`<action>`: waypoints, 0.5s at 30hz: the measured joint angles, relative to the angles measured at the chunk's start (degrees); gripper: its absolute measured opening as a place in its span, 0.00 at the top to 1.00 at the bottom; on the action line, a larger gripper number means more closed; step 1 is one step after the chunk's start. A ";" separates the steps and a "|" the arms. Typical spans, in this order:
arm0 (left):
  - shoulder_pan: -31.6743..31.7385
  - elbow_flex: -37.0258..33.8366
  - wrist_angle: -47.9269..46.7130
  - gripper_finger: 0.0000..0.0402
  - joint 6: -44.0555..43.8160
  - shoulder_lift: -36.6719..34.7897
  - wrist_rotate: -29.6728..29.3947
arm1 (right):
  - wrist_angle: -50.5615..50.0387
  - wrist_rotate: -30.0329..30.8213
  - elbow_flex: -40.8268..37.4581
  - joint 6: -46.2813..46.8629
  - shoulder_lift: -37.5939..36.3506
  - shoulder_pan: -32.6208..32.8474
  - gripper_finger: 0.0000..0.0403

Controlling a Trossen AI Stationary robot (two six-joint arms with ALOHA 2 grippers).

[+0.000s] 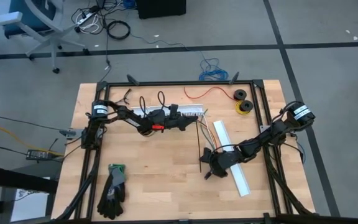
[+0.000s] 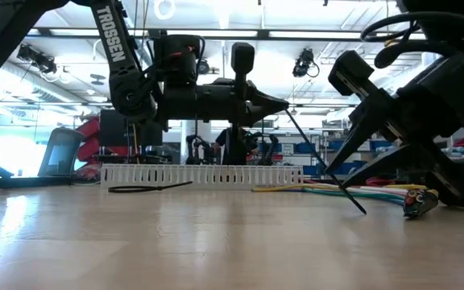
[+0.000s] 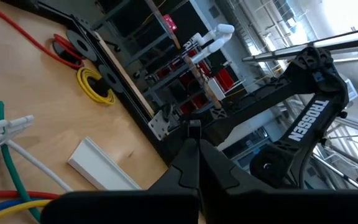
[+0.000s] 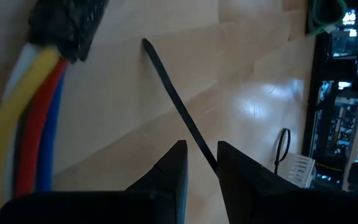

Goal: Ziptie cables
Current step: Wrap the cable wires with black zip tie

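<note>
A thin black plastic ziptie (image 4: 178, 106) is between the right gripper's part-open fingers, at five o'clock; the multicoloured wire bundle (image 2: 353, 192) remains unbound. The left gripper (image 1: 190, 124) is held closed, empty, at twelve.

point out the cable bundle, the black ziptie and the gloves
cable bundle (image 4: 33, 118): right wrist view, on the yellow wire.
black ziptie (image 4: 176, 102): right wrist view, middle of the strap.
gloves (image 1: 113, 186): high view, on the palm.

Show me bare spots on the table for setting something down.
Free: the wood between the gloves and the right hand, and the near edge below both. Crowded: the far side, with the slotted channel, left hand, cables and wire spools.
</note>
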 joint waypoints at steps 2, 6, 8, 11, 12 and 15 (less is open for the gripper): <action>0.00 0.00 0.03 1.00 -0.30 0.00 -0.03 | 0.40 -0.48 0.00 -1.62 0.00 -0.54 0.82; -0.13 0.00 0.05 1.00 -0.36 0.00 -0.07 | 1.04 -1.76 0.00 -3.25 0.00 -2.04 0.85; -0.14 0.00 0.08 1.00 -0.38 0.00 -0.07 | 1.03 -2.18 0.00 -2.84 0.00 -2.53 0.90; -0.15 0.00 0.07 1.00 0.24 0.00 -0.02 | 1.20 -3.37 0.00 1.32 0.00 -2.89 0.98; -0.15 -0.02 0.01 1.00 1.47 0.00 -0.02 | 1.66 -3.98 0.00 4.47 0.00 -2.93 0.99; -0.20 -0.04 0.35 1.00 7.29 0.00 0.25 | 3.43 -5.31 0.00 17.52 0.00 -3.12 1.00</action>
